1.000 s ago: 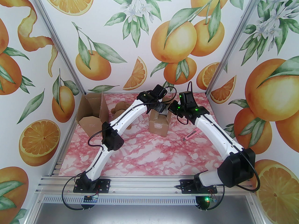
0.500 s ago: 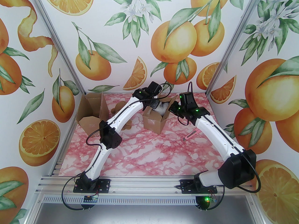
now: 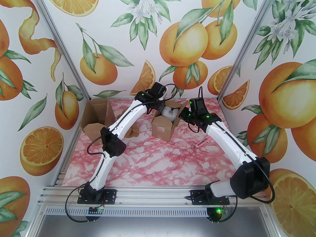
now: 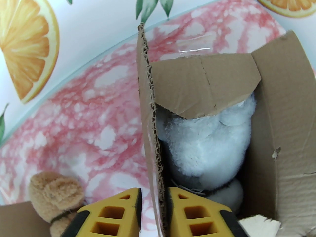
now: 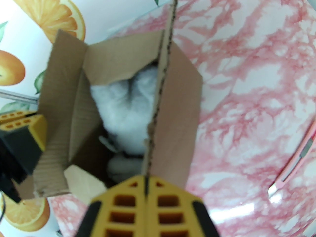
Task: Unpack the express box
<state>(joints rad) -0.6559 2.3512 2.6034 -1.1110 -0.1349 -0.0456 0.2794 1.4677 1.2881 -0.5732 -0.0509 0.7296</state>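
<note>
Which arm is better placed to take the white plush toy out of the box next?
Probably left: the left pincer only straddles the left flap, white plush just beyond; the right pincer clamps the right flap, steadying the box.

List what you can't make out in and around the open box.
White plush: partly hidden under an inner flap, left wrist view.
Brown plush: mostly behind left arm, top view.
Pink knife: cut by the frame edge, right wrist view.
Left gripper: grip on side flap unclear.

Bright, even light (right-wrist view blurry)
</note>
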